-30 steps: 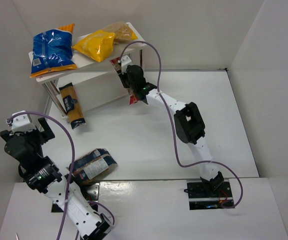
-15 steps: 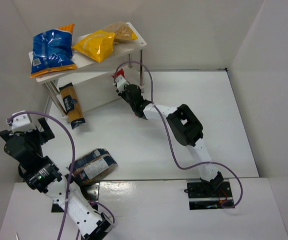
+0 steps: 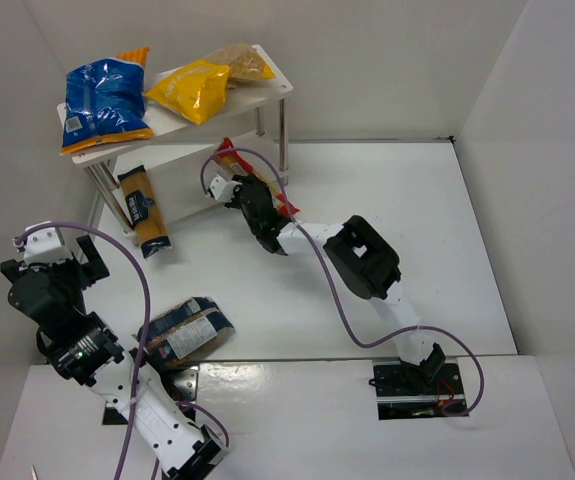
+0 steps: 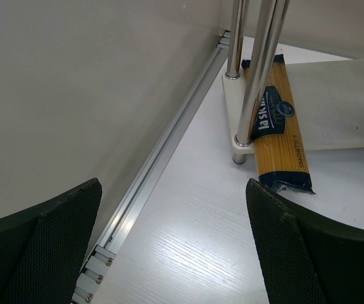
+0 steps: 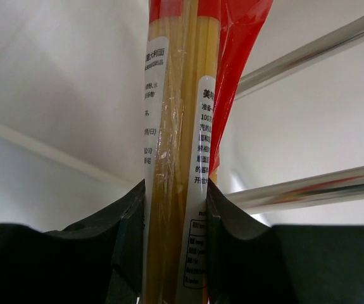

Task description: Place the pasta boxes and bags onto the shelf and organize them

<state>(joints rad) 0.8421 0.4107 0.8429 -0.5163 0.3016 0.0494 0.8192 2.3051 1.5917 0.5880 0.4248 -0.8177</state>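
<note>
The small white two-tier shelf (image 3: 272, 85) holds puffy blue, yellow and tan bags (image 3: 189, 88) on top, an amber spaghetti pack (image 4: 275, 126) below. I fear the long red-and-clear packet (image 5: 182, 95), clamped in my right end effector (image 5: 175, 202) at the lower tier's mouth, snagging the thin silver leg (image 3: 283, 125) beside it. Left end effector (image 4: 175, 228) gapes wide.

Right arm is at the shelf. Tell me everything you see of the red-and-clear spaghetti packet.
The red-and-clear spaghetti packet is long and narrow, with clear film over pale yellow strands, a red side panel and white printed labels. The right gripper is shut on it, dark fingers pressing both sides. From above it lies slanted, its far red end over the shelf at the lower board, close to the silver legs. I cannot tell whether it touches the board.
</note>
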